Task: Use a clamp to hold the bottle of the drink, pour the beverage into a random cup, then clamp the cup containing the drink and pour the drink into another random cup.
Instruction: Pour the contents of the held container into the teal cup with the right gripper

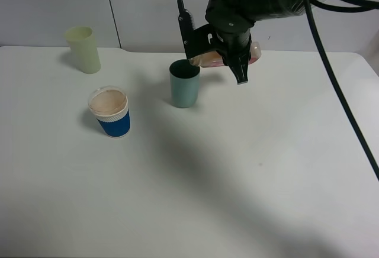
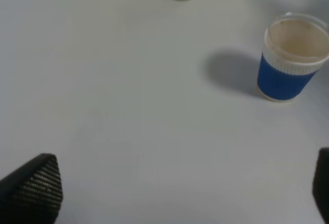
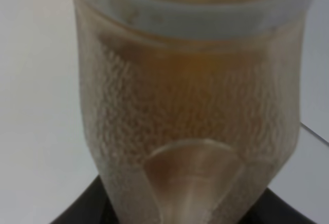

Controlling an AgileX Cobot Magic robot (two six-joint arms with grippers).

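My right clamp [image 1: 217, 54] hangs above the table's far middle, shut on the bottle of the drink [image 1: 208, 60]. The bottle lies tipped on its side, its beige neck over the rim of the teal cup [image 1: 185, 86], which stands upright just below. In the right wrist view the translucent bottle [image 3: 190, 106] fills the frame, with brownish liquid inside. My left gripper [image 2: 180, 188] is open over bare table, with one ribbed fingertip [image 2: 36, 185] showing. The left arm itself is out of the exterior view.
A blue paper cup [image 1: 110, 113] with a white rim and beige inside stands left of the teal cup, also seen as the blue cup [image 2: 290, 59]. A pale yellow-green tumbler [image 1: 83, 49] stands at the far left by the wall. The white table [image 1: 237, 181] stretches toward the front.
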